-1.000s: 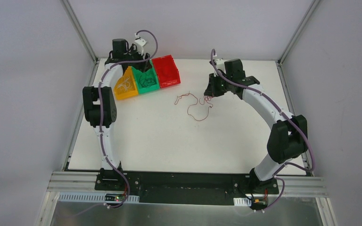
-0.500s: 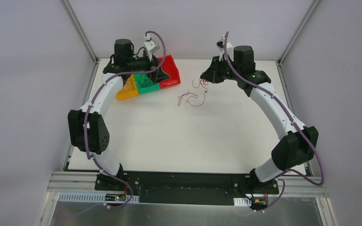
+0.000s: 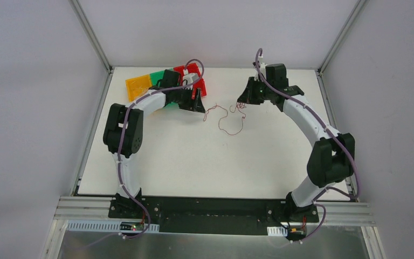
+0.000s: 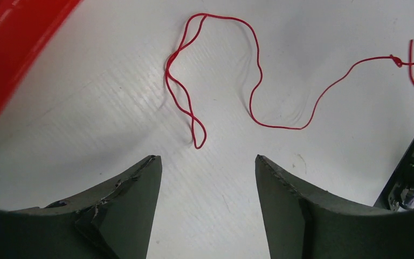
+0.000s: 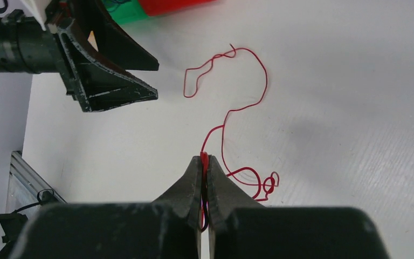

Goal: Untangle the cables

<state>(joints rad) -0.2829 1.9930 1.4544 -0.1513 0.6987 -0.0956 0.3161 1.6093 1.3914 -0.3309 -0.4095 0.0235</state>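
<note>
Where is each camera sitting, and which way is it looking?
Top external: high above and behind the arms, looking down at the table; left arm and right arm show whole, the red cable between them.
Left wrist: on the left arm, looking down past the open left gripper at the cable's loops.
Right wrist: on the right arm, looking across the table; the right gripper shows, shut on the cable.
Shared: both wrist views see the red cable and the red bin.

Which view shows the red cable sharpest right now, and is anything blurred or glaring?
Left wrist view: red cable crisp, faint shadows beside it, red bin blurred. Right wrist view: cable sharp where the right gripper pinches it. Top view: cable a hair-thin line; glare on the metal strip below.
</note>
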